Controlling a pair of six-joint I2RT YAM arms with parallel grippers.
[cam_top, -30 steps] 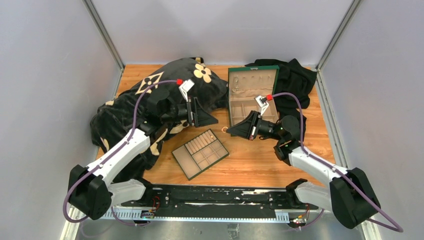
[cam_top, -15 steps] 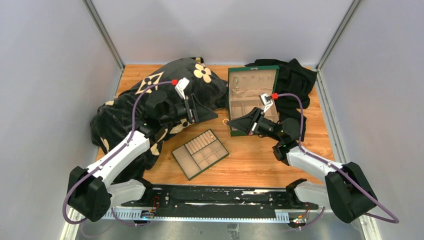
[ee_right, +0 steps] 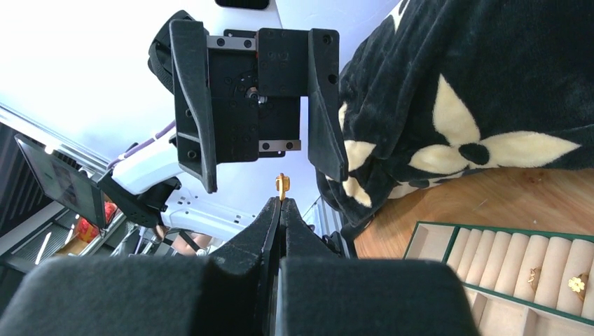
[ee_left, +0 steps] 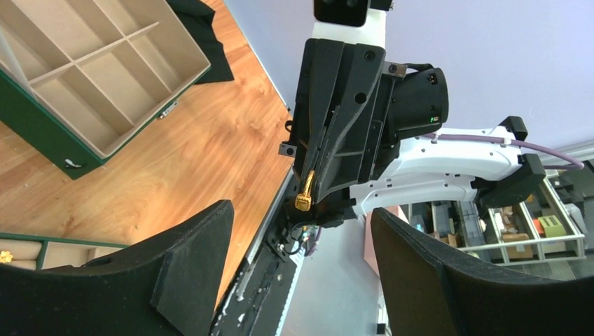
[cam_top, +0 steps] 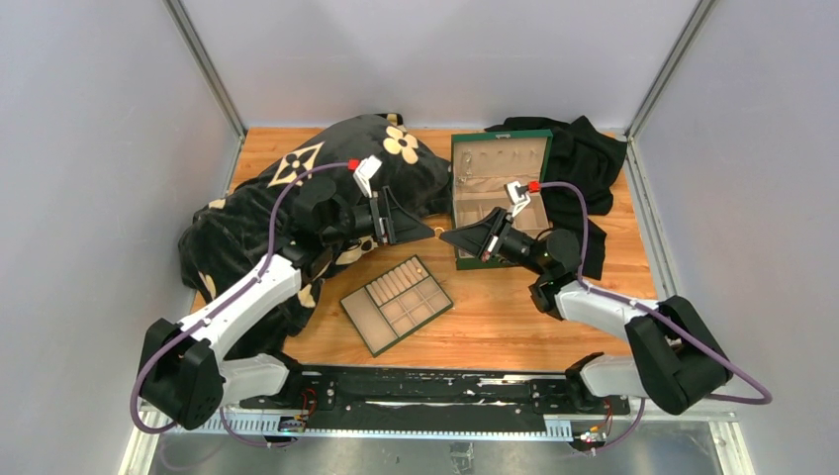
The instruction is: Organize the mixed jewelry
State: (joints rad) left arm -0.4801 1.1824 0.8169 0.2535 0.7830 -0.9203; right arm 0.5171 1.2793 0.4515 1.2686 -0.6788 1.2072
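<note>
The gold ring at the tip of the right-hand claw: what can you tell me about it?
The gold ring is tiny, shiny, gold-coloured metal, far smaller than the fingers around it. The shut right gripper pinches one edge, so the rest sticks out past its tips, seen edge-on. It hangs in the air above the wooden table, at the mouth of the open left gripper, touching neither of its fingers.
</note>
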